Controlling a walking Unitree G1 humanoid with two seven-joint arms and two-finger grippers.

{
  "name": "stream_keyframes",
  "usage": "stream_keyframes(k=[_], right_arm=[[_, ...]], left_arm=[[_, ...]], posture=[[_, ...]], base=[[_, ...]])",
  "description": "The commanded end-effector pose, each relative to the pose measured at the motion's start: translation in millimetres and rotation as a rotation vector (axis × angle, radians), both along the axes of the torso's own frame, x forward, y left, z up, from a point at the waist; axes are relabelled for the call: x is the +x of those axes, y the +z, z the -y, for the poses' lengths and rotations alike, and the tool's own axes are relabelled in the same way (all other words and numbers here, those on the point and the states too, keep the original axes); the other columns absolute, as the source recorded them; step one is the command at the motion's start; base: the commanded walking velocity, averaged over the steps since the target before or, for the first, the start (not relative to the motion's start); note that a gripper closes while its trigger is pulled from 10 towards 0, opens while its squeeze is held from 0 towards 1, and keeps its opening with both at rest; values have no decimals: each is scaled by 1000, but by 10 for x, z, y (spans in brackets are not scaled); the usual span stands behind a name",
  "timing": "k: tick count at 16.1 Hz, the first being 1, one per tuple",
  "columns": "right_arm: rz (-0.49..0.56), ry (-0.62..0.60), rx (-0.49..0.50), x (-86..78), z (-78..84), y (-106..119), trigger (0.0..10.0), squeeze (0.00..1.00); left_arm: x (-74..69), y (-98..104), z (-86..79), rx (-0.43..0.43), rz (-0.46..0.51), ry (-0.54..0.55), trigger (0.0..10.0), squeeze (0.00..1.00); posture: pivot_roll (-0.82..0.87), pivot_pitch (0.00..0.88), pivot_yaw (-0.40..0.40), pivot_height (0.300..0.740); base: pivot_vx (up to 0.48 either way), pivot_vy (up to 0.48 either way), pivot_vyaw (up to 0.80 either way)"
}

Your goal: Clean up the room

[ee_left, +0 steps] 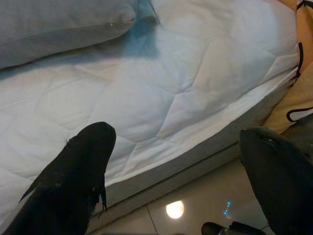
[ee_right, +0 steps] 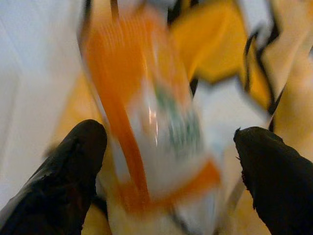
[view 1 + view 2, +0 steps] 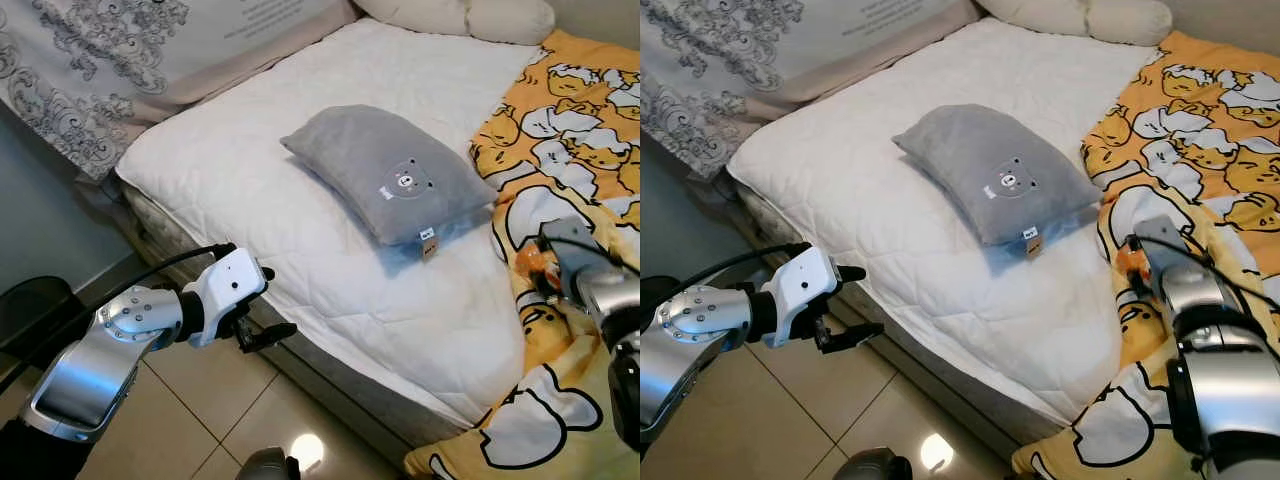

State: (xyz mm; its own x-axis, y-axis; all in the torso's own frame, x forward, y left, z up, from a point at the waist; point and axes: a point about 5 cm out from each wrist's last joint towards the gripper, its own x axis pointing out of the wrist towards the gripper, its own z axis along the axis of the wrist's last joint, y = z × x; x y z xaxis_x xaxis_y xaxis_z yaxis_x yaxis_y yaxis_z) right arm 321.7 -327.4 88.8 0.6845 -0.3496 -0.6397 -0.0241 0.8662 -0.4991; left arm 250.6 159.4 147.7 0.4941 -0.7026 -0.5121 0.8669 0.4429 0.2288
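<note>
So the right gripper [image 2: 168, 161] is out over the yellow cartoon blanket [image 3: 590, 130] on the right side of the bed [image 3: 250, 160], jaws spread wide with an orange-and-white packet [image 2: 156, 127] sitting between the fingertips [image 2: 73, 161], not pinched yet. From the head camera the packet [image 3: 1127, 262] is a small orange blob just beyond the wrist, lying on the blanket near the edge of the white mattress.

My take on doing this well: the wrist view is blurry, so I'd let the arm settle first, centre the packet between both fingers, then close gently. It looks like thin crinkly wrapping, so a hard squeeze could crush it, and it'd be easy to pinch blanket fabric along with it.

Left gripper [image 3: 262, 318] hangs off the near left edge of the bed over the floor tiles [image 3: 220, 400], jaws also apart, holding nothing.

Count: one packet, one grey bear pillow [image 3: 385, 180] mid-bed, one cream pillow [image 3: 470, 15] at the far end, one blanket.
</note>
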Motion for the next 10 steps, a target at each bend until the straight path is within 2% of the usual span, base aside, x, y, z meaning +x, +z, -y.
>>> stream_keyframes(k=[1,2,3,4,5,6,8,9,10], right_arm=[[-32,-41,26,-101,81,-67,10000,0],[-64,-53,52,-163,94,-133,10000,0],[-73,-53,60,-175,92,-149,6980,0],[-86,-51,71,-189,86,-170,6980,0],[-91,-46,77,-194,78,-181,2745,0],[-86,-46,82,-186,72,-176,1804,0],[-76,-46,86,-170,67,-161,1647,0],[-67,-42,85,-152,67,-137,1255,0],[-55,-37,88,-124,69,-97,196,0]], left_arm=[[7,6,9,-2,-3,-11,10000,0],[-4,1,23,-6,-9,-18,10000,0],[-8,-2,27,-6,-11,-20,10000,0],[-11,-5,32,-7,-14,-23,10000,0],[-11,-5,36,-7,-16,-26,10000,0],[-6,-6,38,-7,-16,-28,10000,0],[3,-6,40,-7,-15,-30,10000,0],[11,-4,44,-8,-13,-31,10000,0],[21,-6,51,-9,-10,-31,10000,0]], posture=[[180,36,75,740],[181,33,73,740],[180,32,73,740],[180,31,73,740],[178,27,75,740],[177,24,76,740],[175,21,77,740],[173,15,76,740],[163,4,76,740]], base=[[0,0,0],[0,0,0],[0,0,0],[0,0,0],[0,0,0],[0,0,0],[0,0,0],[0,0,0],[0,0,0]])
